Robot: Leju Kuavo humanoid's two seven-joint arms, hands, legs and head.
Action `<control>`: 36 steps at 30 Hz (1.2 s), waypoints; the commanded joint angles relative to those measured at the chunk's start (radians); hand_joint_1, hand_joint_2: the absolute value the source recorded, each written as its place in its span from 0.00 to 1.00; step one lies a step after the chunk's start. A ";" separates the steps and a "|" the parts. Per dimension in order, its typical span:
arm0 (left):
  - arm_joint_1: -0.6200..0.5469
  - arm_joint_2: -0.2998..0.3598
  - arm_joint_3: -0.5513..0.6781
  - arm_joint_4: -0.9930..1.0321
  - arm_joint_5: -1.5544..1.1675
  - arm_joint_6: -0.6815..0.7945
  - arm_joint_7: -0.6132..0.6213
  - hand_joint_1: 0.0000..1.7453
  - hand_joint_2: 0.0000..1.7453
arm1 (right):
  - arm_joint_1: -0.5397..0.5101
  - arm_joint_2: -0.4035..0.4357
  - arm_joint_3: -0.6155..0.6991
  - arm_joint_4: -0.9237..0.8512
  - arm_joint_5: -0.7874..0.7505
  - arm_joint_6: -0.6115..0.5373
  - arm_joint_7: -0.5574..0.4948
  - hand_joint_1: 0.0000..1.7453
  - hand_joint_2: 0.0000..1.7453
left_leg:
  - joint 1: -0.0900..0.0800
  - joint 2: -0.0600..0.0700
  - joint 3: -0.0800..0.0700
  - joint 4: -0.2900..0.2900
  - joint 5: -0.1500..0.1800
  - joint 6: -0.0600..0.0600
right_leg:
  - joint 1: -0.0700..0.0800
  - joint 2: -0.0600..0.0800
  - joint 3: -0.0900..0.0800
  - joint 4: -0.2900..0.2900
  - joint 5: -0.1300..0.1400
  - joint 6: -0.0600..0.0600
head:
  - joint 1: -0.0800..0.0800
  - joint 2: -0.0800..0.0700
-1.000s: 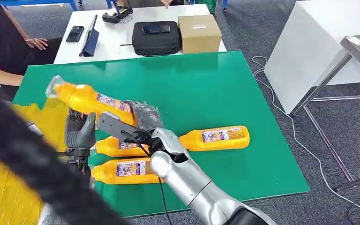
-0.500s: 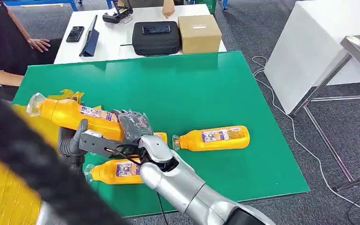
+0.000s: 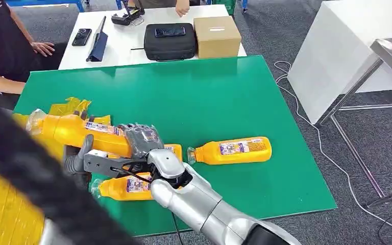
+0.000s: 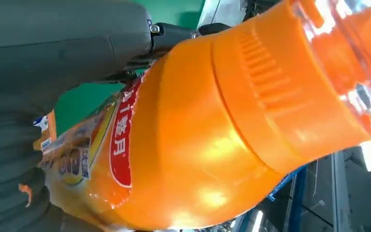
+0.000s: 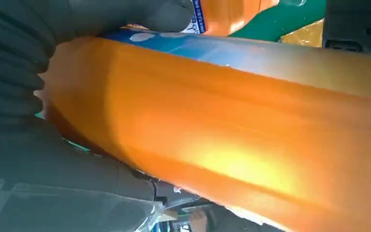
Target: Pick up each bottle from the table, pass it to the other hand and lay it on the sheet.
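Note:
My right hand (image 3: 139,140) grips an orange bottle (image 3: 74,130) by its base end and holds it level, neck to the left, over the edge of the yellow sheet (image 3: 0,204). The left hand (image 3: 77,162) is around it with its thumb upright against the bottle. Up close, the bottle (image 4: 212,125) lies between that straight thumb and the dark fingers. The same bottle (image 5: 232,145) fills the right palm. Three more orange bottles lie on the green table (image 3: 224,97): one (image 3: 232,149) to the right, one (image 3: 127,188) at the front, and one (image 3: 172,150) half hidden behind my right hand.
Behind the green table, a white table carries a black case (image 3: 170,41), a cardboard box (image 3: 217,35), a phone (image 3: 81,37) and a tablet (image 3: 98,46). A person (image 3: 0,56) sits at the far left. A white cabinet (image 3: 347,51) and floor cables are on the right.
My right hand has carried the bottle left and down, from above the table to over the sheet's edge and into the left hand. The bottles on the table have not moved.

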 commanded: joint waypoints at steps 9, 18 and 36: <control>-0.074 0.012 -0.011 0.068 0.016 -0.010 0.009 1.00 1.00 | -0.003 -0.025 0.097 0.103 0.003 0.047 -0.026 1.00 1.00 | 0.001 -0.003 0.003 -0.001 0.000 -0.002 | 0.001 -0.004 0.005 -0.002 -0.001 0.000 | 0.000 0.000; -0.073 0.015 0.000 0.076 0.042 -0.024 0.018 1.00 1.00 | 0.014 -0.025 0.050 0.100 -0.031 0.037 -0.031 0.91 1.00 | 0.001 -0.003 0.002 -0.001 0.000 -0.001 | 0.001 -0.004 0.003 -0.002 -0.001 0.000 | 0.000 0.000; -0.019 0.030 0.025 0.026 0.024 0.013 0.028 1.00 1.00 | 0.177 -0.101 -0.445 -0.193 -0.508 0.008 -0.263 0.00 0.00 | 0.001 -0.004 0.002 -0.001 0.000 -0.001 | 0.000 -0.005 0.004 -0.002 -0.001 0.000 | 0.000 0.000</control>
